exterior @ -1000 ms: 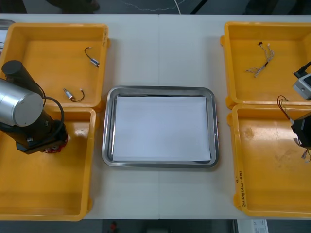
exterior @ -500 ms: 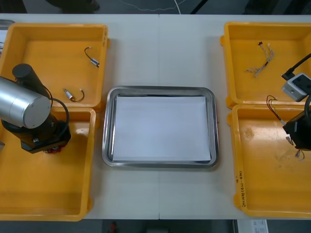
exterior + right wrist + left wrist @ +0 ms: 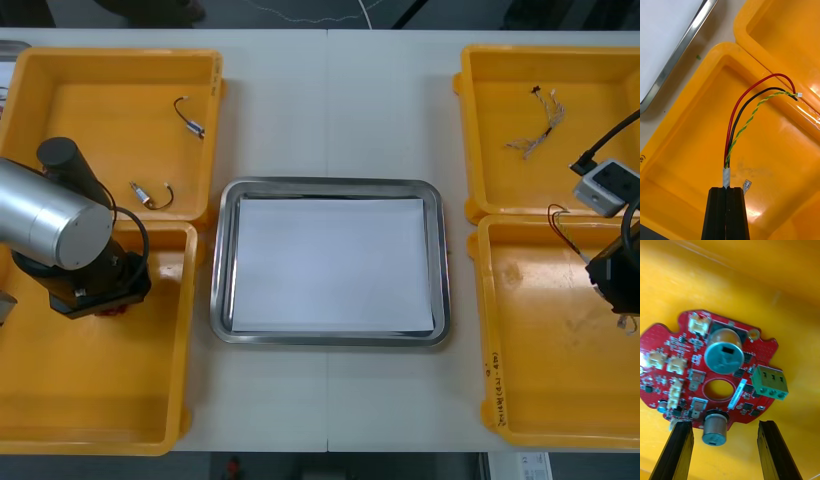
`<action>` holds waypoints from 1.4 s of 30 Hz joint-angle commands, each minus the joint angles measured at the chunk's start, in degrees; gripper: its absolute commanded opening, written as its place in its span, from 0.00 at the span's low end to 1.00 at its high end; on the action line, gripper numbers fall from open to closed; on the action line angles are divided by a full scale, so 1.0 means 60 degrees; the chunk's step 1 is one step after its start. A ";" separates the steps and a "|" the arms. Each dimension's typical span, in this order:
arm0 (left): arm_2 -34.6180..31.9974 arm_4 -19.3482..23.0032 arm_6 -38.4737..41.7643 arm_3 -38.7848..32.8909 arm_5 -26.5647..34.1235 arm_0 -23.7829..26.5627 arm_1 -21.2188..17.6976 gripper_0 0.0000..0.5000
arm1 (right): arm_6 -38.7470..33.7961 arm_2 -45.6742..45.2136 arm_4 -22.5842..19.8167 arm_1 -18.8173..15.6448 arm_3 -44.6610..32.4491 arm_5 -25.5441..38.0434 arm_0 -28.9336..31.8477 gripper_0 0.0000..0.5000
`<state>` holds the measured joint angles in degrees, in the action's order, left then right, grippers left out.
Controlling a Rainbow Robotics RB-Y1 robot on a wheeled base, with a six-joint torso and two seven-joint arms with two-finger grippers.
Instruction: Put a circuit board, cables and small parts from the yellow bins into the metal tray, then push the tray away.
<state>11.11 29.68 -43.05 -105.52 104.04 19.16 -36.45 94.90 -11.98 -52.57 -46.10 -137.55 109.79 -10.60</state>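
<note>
Compared with a second ago, the left arm is found shifted a little toward the tray side of the near-left yellow bin (image 3: 187,330). The right arm is found turned a little near the table's right edge, and the loop of the held cable is carried with it slightly toward the tray. The metal tray (image 3: 226,262), white inside, is unchanged between the bins, and nothing has been placed in it.

The left gripper (image 3: 725,423) is held over the near-left bin with its jaws wide apart. The round red circuit board (image 3: 662,339) is seen just beyond the fingertips, lying on the bin floor and not gripped.

The right gripper (image 3: 726,188) is held above the near-right yellow bin (image 3: 483,330) with its jaws closed narrowly on the taped end of the cable (image 3: 731,150), a bundle of red, black and twisted yellow-green strands. The cable arches away from the fingers, and its small white plug is seen over the wall shared with the far-right bin.

Black writing is seen on the rim of the near-right bin, and a white printed strip on the circuit board. Neither can be read.
</note>
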 commanded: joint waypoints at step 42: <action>-0.1222 0.1880 0.0744 -0.3493 0.0994 -0.0073 -0.1293 0.00 | 0.0487 0.0121 0.0162 -0.0402 -0.0278 0.0036 -0.0240 0.00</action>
<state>6.00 39.42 -40.36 -122.39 109.40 19.09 -41.82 94.97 -11.68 -51.96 -46.69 -137.57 109.79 -10.69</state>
